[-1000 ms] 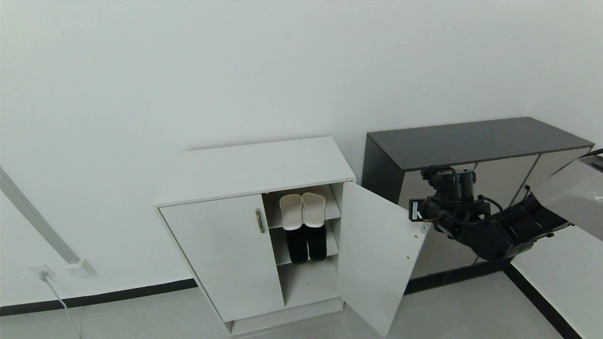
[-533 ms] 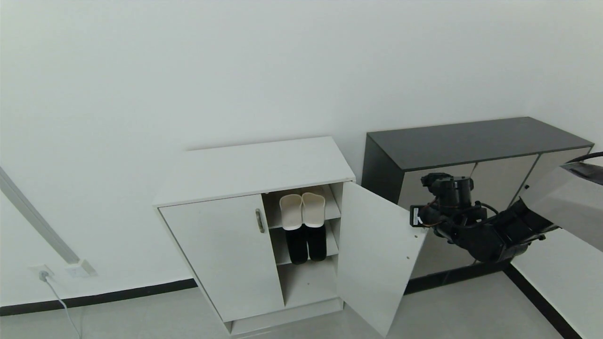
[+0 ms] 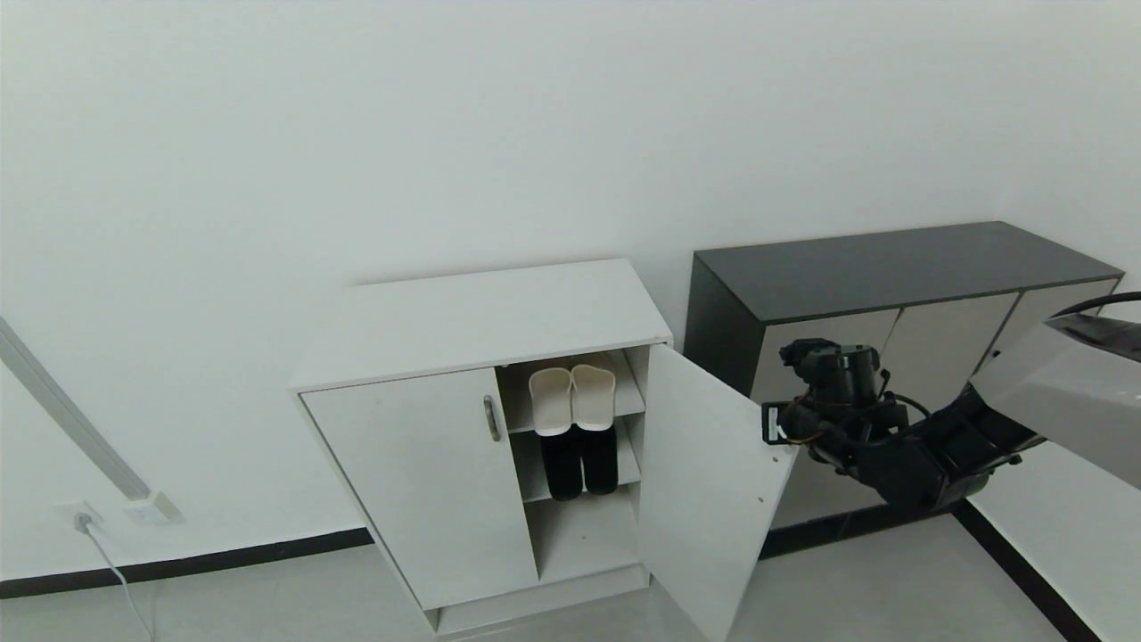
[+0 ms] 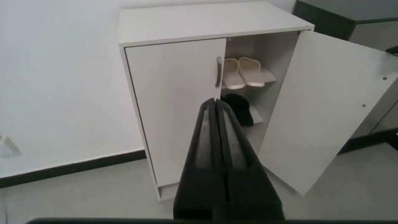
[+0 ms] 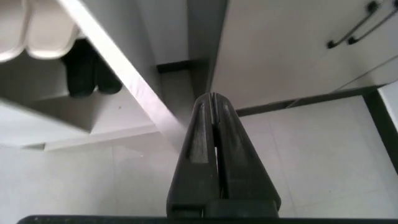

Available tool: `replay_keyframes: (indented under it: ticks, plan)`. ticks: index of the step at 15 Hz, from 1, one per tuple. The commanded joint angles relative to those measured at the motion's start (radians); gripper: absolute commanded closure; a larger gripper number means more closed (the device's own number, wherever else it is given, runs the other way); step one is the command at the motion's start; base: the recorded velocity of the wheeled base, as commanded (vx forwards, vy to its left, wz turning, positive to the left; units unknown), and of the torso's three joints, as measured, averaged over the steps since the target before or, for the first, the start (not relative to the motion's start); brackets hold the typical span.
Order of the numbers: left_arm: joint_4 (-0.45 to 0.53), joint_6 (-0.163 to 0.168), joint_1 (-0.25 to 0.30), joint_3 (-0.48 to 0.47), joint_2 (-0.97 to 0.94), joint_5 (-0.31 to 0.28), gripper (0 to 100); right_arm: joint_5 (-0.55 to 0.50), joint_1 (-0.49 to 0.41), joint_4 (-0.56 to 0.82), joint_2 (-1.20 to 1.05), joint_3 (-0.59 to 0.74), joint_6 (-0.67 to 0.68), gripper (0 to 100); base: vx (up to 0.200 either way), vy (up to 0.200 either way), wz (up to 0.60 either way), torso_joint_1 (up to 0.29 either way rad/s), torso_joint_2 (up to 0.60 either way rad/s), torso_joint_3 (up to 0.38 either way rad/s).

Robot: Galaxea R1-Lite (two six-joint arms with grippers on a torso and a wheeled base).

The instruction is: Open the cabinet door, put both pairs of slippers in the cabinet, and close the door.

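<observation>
Right tool [image 3: 774, 424] pinched shut at the free edge of the one open door [image 3: 713, 481] | left tool [image 4: 216, 104] closed too, facing the white cabinet [image 3: 481, 321] | two pairs in: white pair [image 3: 572, 399] on upper shelf [image 3: 629, 392], black pair [image 3: 581, 462] on middle shelf [image 3: 627, 460]

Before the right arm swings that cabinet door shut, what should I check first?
1. Pair of white slippers inside the cabinet: ok.
2. Pair of black slippers inside, below them: ok.
3. The left door shut: ok.
4. The right gripper shut, at the right door outer edge: ok.
5. That right door closed: not ok, it stands open.
6. The left gripper out of the door's swing: ok.
</observation>
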Motion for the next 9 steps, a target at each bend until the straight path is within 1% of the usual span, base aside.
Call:
replay_keyframes:
  ticks: [1,3,4,5,9]
  plan:
    - [0.000,-0.001,0.000,0.000,0.001,0.000,100,-0.003,0.034,-0.004,-0.016,0.020,0.000,100,0.000,0.000,0.00,0.000,0.00,0.000]
    - [0.000,-0.001,0.001,0.000,0.001,0.000,100,-0.004,0.072,-0.019,-0.023,0.045,0.000,100,0.000,0.000,0.00,0.000,0.00,0.000]
    - [0.000,-0.001,0.001,0.000,0.001,0.000,100,-0.004,0.072,-0.019,-0.023,0.045,0.000,100,0.000,0.000,0.00,0.000,0.00,0.000]
    - [0.000,-0.001,0.000,0.000,0.001,0.000,100,-0.004,0.127,-0.025,-0.029,0.072,0.003,100,0.000,0.000,0.00,0.000,0.00,0.000]
    - [0.000,-0.001,0.000,0.000,0.001,0.000,100,-0.003,0.238,-0.056,-0.045,0.115,0.023,100,0.000,0.000,0.00,0.000,0.00,0.000]
